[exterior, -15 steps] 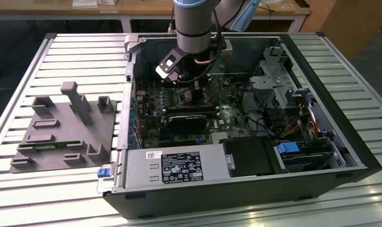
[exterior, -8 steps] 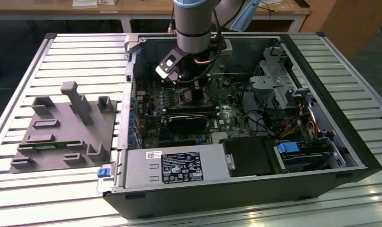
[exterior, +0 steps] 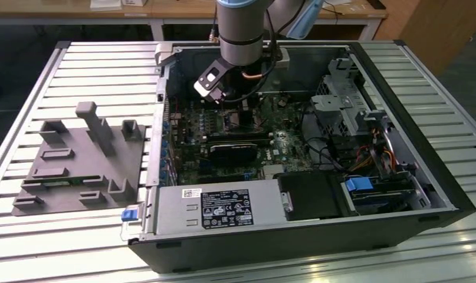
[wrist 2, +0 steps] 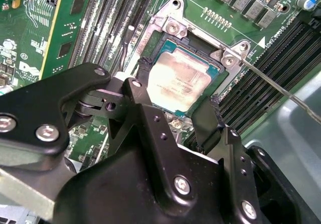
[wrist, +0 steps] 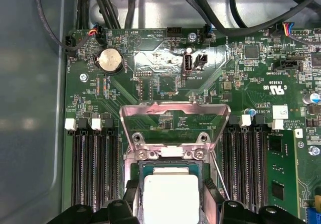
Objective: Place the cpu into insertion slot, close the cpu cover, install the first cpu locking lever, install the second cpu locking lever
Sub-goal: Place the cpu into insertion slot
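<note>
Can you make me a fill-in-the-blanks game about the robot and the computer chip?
1. The cpu lies in the insertion slot on a ___ motherboard.
2. The cpu cover stands ___, not shut over the cpu.
3. The gripper is right above the ___.
Missing words: green; open; cpu.
</note>
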